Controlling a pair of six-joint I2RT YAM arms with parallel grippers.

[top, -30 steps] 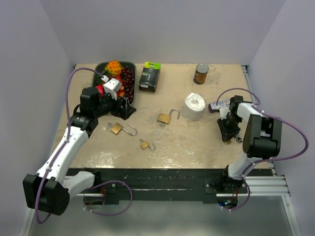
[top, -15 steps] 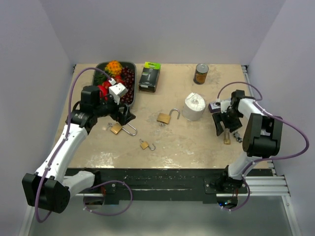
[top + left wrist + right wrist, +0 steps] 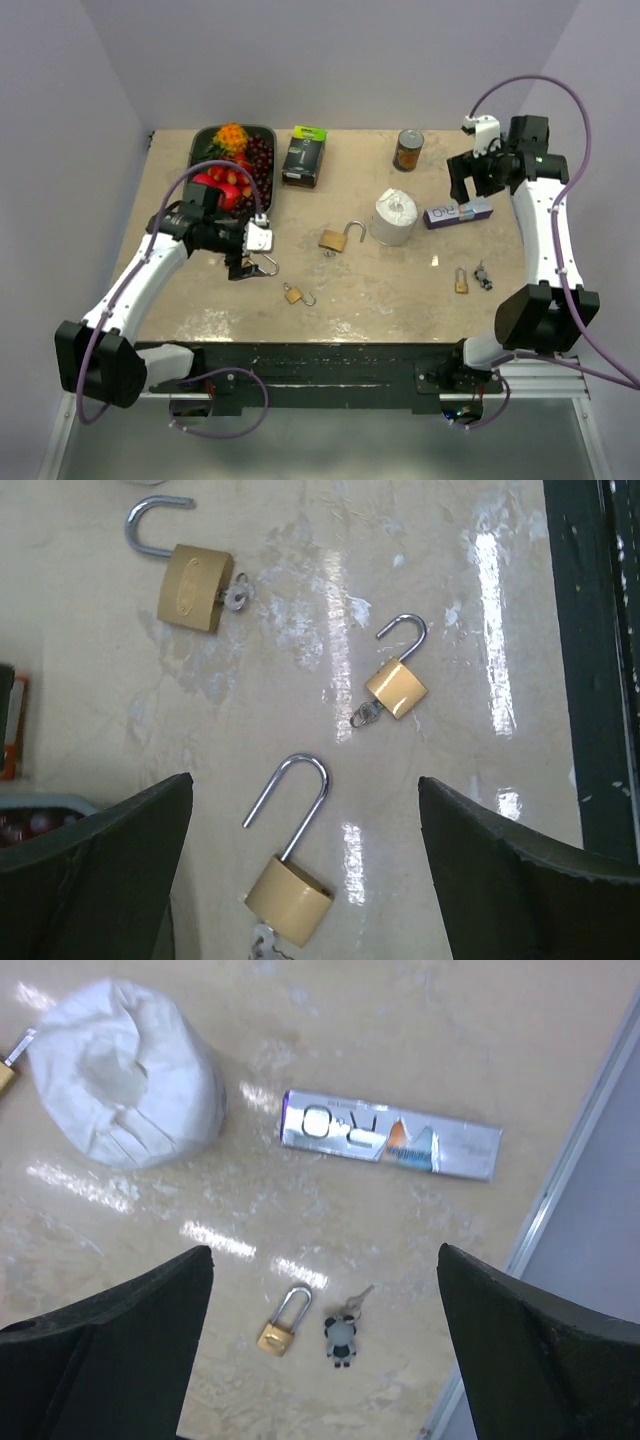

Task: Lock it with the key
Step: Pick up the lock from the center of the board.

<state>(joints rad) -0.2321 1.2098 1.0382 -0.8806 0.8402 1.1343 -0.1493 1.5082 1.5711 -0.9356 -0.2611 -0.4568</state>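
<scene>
A brass padlock (image 3: 290, 895) with its shackle swung open and a key (image 3: 262, 942) in its base lies between the fingers of my open left gripper (image 3: 305, 780) (image 3: 243, 262), which hovers over it without touching. Two more open padlocks lie further out, a large one (image 3: 195, 585) (image 3: 333, 240) and a small one (image 3: 397, 685) (image 3: 293, 294), each with a key in it. On the right, a small padlock (image 3: 280, 1330) (image 3: 461, 282) with its shackle down lies beside a key on a panda fob (image 3: 343, 1335). My right gripper (image 3: 325, 1250) (image 3: 468, 185) hangs open and empty, high above them.
A toilet roll (image 3: 395, 217) and a purple and silver box (image 3: 458, 212) sit right of centre. At the back stand a can (image 3: 408, 150), a black and green box (image 3: 303, 155) and a dark tray (image 3: 268, 190) of fruit. The table's front edge (image 3: 600, 680) runs some way from the left gripper.
My right gripper has opened and risen from the table to the back right, leaving the small padlock and fob key lying there. My left gripper has swung forward over the left padlock.
</scene>
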